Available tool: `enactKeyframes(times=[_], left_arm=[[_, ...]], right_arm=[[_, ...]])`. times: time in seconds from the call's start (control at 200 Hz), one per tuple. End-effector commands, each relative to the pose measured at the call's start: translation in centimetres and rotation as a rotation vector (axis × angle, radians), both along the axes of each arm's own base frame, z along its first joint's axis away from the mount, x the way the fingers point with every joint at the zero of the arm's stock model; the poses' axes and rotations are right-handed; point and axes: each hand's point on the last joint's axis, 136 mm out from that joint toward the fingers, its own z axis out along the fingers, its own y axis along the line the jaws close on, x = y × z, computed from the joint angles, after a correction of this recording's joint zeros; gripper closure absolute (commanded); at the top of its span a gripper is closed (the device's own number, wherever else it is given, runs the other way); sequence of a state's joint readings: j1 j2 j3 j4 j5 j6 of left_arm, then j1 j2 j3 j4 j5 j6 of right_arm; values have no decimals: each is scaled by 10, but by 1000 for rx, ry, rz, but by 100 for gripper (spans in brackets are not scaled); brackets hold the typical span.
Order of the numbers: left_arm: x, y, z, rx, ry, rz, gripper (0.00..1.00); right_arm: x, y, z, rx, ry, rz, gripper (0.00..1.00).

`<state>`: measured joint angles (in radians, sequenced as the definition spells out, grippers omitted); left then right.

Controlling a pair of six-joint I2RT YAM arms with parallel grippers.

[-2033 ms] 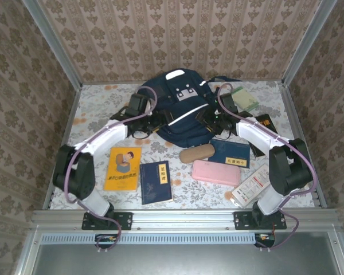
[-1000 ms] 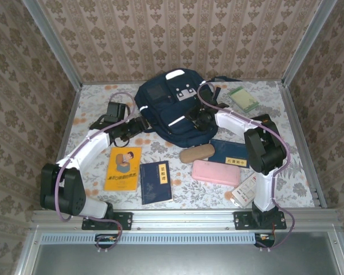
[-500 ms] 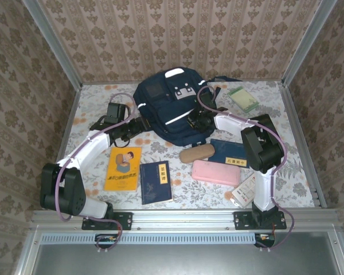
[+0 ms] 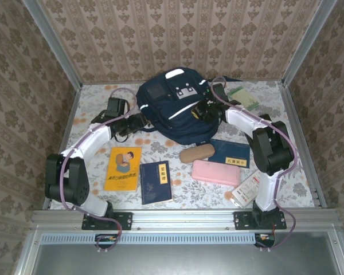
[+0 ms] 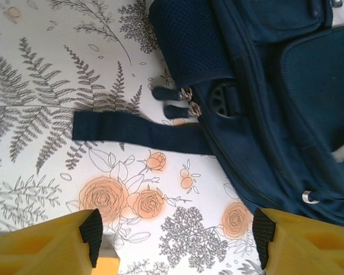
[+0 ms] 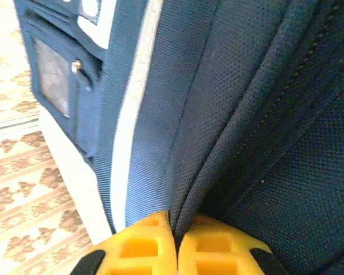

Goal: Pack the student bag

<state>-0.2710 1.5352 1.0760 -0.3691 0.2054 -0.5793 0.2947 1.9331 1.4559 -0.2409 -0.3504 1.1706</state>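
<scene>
Clutter nearest us: yellow book (image 4: 122, 168) at seven o'clock, pink case (image 4: 216, 172) at five. We find the left gripper (image 5: 178, 238) wide open and empty, by a loose strap (image 5: 132, 132). Right gripper (image 6: 173, 229) is pinched tight on a seam of the student bag (image 4: 175, 109), which lies at twelve o'clock on the table (image 4: 86, 106).

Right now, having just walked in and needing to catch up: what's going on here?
The right gripper is shut on a fabric fold of the student bag. The left gripper hangs open over the tablecloth beside the bag, near a loose strap. Books and cases lie unpacked in front.
</scene>
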Motion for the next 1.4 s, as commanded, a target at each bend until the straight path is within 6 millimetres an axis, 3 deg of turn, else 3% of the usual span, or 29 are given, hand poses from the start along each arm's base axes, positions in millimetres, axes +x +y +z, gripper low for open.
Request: enactKeyframes(times=[0.0,0.24,0.495,0.69,0.97,1.395], left_arm=[[16,-23,0,7,-106,-178,31],[30,-54,8,-22,-253,-411,34],[47,-73,9,-96,-275,-480,37],[51,-79,2,-154,-261,-498,47],[45,-65,-12,-187,-272,-468,47],[40,-76,-24,-281,-249,-475,46]], right_arm=[[28,3,85,125,-178,95,100],[30,-6,102,188,-129,102,100],[39,-6,108,285,-80,84,100],[48,-10,113,333,-68,62,100],[56,-13,119,370,-66,52,100],[64,-14,123,407,-59,35,100]])
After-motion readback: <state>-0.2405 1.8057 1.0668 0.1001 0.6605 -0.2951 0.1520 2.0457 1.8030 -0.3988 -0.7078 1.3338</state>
